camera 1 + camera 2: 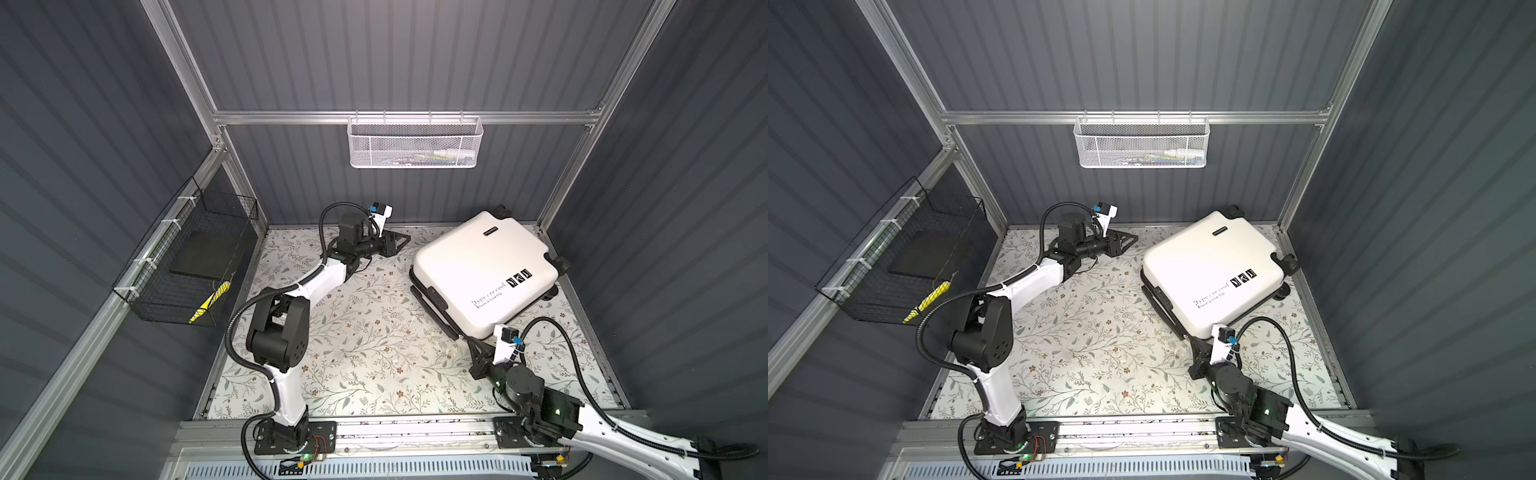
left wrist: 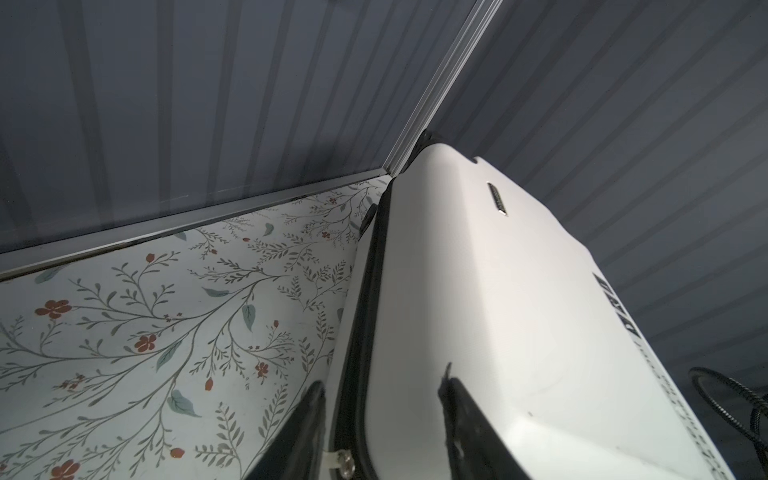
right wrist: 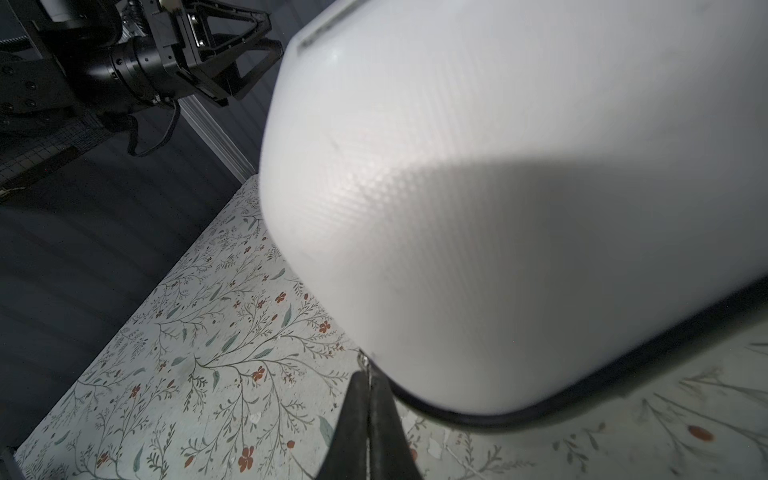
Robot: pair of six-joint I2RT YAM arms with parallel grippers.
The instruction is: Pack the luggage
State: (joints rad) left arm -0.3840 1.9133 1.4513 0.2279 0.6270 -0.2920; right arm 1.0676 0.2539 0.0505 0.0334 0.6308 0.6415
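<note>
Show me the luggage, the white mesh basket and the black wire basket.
luggage (image 1: 482, 272): in a top view, white shell's upper face.
white mesh basket (image 1: 415, 143): in a top view, front mesh wall.
black wire basket (image 1: 164, 300): in a top view, near wire wall.

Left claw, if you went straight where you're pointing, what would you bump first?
Most likely the luggage: the left claw points toward its white shell, with nothing else seen between them. Height is hard to judge, so it might skim the top.
</note>
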